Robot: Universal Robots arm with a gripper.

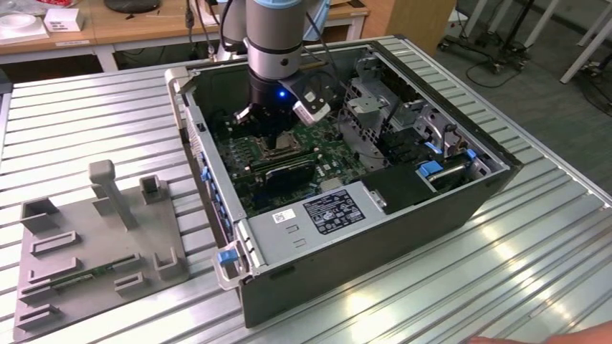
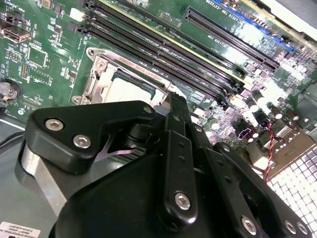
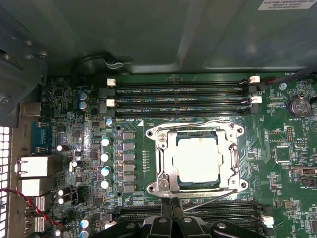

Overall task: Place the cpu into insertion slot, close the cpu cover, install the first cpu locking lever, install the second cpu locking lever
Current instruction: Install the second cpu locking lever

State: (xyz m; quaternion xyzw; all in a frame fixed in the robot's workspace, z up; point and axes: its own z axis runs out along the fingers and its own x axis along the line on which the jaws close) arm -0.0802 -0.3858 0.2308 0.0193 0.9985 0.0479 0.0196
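Gripper (image 3: 171, 210) fingers closed together, holding nothing, tips at the socket frame's edge. Pale square cpu (image 3: 198, 159) lies seated in the insertion slot (image 3: 163, 163), under the silvery cpu cover (image 3: 229, 163).

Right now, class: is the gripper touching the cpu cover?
Cannot tell. In the first wrist view the gripper meets the edge of the cpu cover, over the cpu, but neither contact nor gap shows plainly.

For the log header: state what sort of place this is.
Probably a robotics lab or test workshop. An open computer case lies on a slatted aluminium table, beside a grey fixture tray; wooden desks stand behind. The arm's pincer hangs over the cpu in the insertion slot.
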